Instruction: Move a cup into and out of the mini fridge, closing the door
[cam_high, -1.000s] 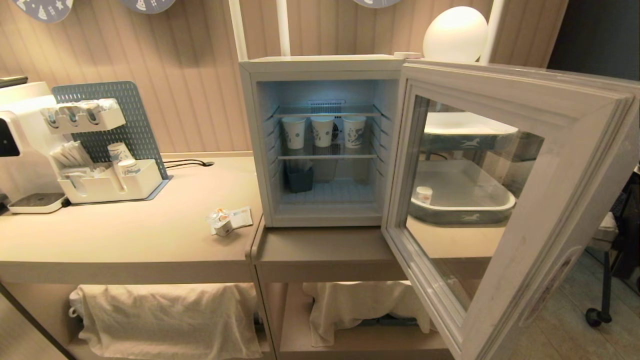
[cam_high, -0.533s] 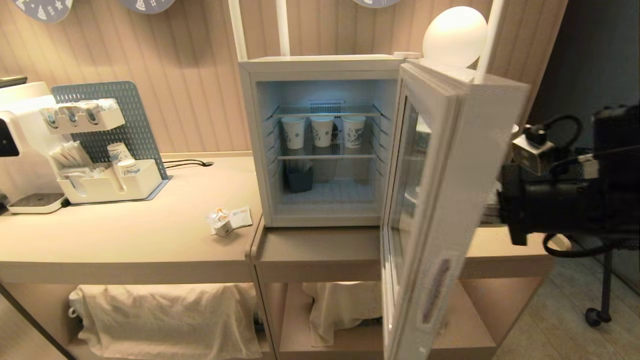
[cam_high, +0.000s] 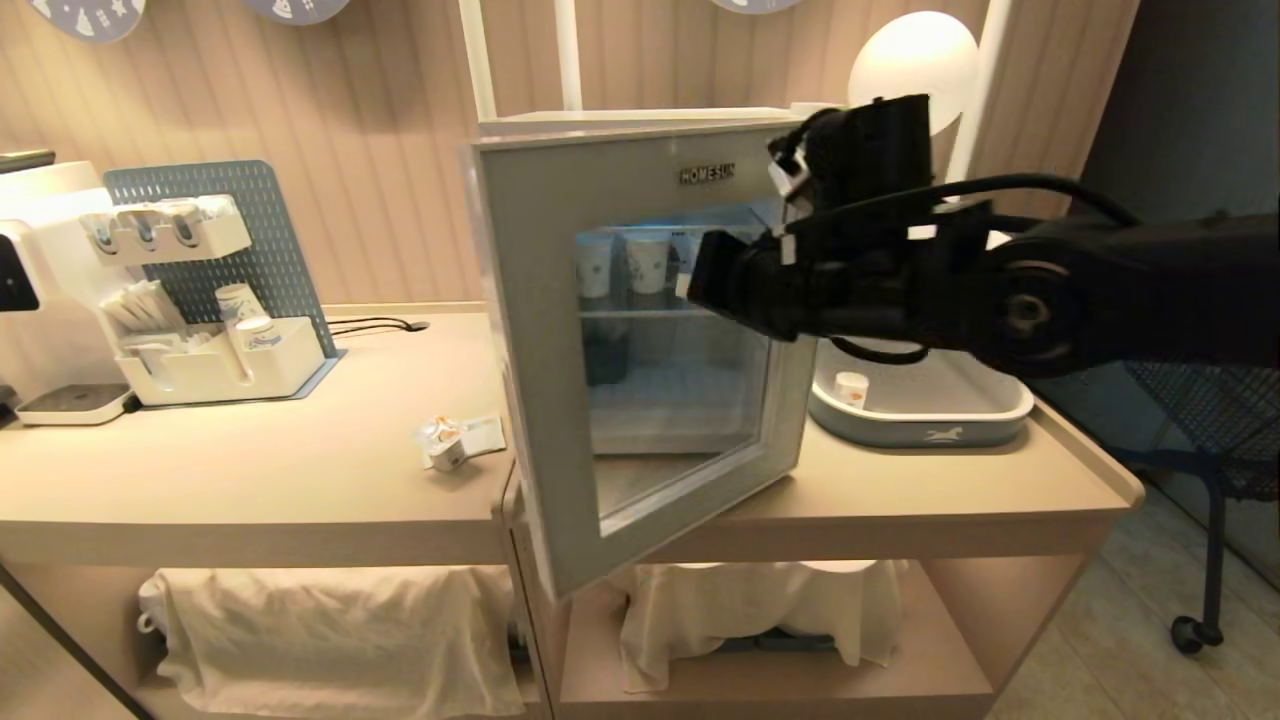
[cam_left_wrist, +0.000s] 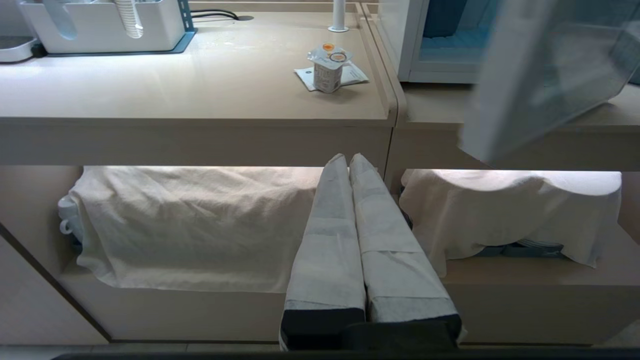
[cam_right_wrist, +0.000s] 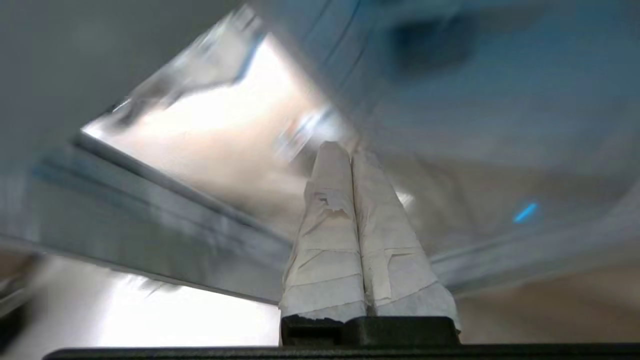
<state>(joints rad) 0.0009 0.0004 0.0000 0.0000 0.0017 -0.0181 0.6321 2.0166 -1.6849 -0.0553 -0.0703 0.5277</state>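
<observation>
- The cup (cam_high: 447, 447) stands on the counter (cam_high: 250, 480) on a paper slip, outside the fridge (cam_high: 640, 125), off to the left of my right gripper (cam_right_wrist: 350, 150) and up ahead of my left gripper (cam_left_wrist: 348, 160), which sits low in front of the counter's lower shelf.
- The door (cam_high: 640, 340) is swung most of the way over but not latched: its free edge juts out toward me and a gap shows on that side.
- My right gripper is clenched, fingers pressed together and holding nothing. My arm reaches across the front of the door, and in the wrist view the tips look to lie at or very near the glass; I cannot tell if they touch.
- My left gripper is clenched too, empty and parked.
- Through the glass, past my right gripper, I see tall paper cups (cam_high: 648, 262) on the upper wire shelf. I see no short foil-lidded pot in there.
- Beyond my right arm, further right on the counter, a tray (cam_high: 920, 425) holds a small white pot (cam_high: 851, 387).
- Far off to my left, a white organiser (cam_high: 215, 370) stands against a blue pegboard.
- My judgement: with the cup on the counter and the door nearly home, this looks like the closing push. What is left is to press the door flush. I cannot tell whether the cup has made its trip inside.
</observation>
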